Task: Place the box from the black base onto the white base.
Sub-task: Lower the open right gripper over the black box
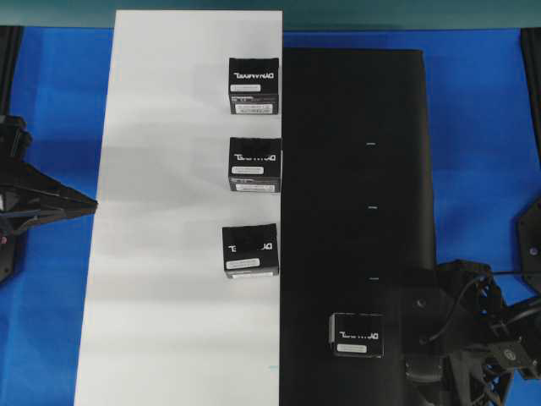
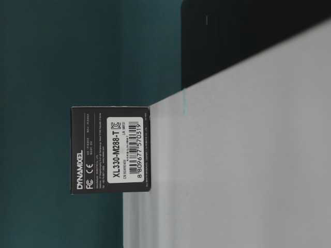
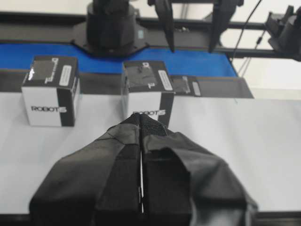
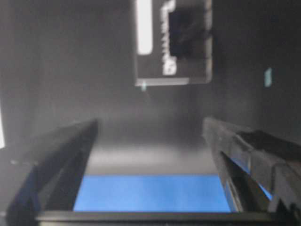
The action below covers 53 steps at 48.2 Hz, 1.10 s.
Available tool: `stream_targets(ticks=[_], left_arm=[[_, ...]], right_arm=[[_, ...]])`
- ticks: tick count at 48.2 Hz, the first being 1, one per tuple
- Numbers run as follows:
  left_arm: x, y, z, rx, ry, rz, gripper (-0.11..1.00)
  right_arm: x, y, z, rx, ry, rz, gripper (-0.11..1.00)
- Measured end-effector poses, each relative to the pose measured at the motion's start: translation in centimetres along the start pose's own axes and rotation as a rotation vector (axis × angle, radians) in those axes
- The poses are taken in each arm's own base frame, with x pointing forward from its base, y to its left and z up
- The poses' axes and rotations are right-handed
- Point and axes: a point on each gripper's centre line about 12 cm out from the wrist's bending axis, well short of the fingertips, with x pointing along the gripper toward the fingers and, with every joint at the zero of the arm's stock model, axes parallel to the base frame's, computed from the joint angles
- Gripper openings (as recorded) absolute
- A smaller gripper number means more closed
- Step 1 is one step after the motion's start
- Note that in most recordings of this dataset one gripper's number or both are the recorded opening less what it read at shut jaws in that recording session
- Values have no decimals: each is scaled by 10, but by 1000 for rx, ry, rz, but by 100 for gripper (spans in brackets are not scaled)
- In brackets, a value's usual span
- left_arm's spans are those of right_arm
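**Box on black base, right fingers spread short of it**

Box [image 1: 357,334] sits flat on the black base [image 1: 355,152], near that sheet's lower edge in the overhead view, w/ logo lettering up. Right gripper [image 4: 150,136] is low over the black sheet: fingers [image 4: 61,146] spread wide, nothing between them, box lying ahead of the tips w/ clear gap, not touched. Overhead, right arm [image 1: 465,330] sits just beside the box on its right, apart from it.

White base [image 1: 169,254] lies alongside the black one, long edges meeting. 3 look-alike boxes [image 1: 254,165] stand on it in a column close to that shared edge; the lowest is turned slightly askew. Table-level view shows 1 box's label side up close at the white board's edge.

Left gripper [image 3: 141,141] hangs at the white base's left edge, fingers pressed together, holding nothing, pointing toward the askew box. Blue bench [image 1: 482,127] shows around both sheets.
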Motion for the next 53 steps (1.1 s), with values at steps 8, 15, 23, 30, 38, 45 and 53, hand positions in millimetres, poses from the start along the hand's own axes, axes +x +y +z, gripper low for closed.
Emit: stream_targets(ticks=[8,15,23,30,38,45,53], left_arm=[[0,0,0,-9,1,2,-5],[0,0,0,-17,0,2,-5],[0,0,0,-20,2,0,-5],[0,0,0,-20,0,0,-5],[0,0,1,-20,-2,0,-5],[0,0,2,-20,-3,0,-5],[0,0,3,-22,-6,1,-5]], right_arm=[[12,-2,-8,-2,3,1,100],[22,-3,-8,3,-7,-6,100],[32,-4,-7,5,-31,-25,100],[41,-10,-12,24,-61,-35,100],[44,-14,-14,37,-94,-55,100],[45,-18,-13,28,-125,-81,100],[47,-16,-13,42,-148,-67,100]])
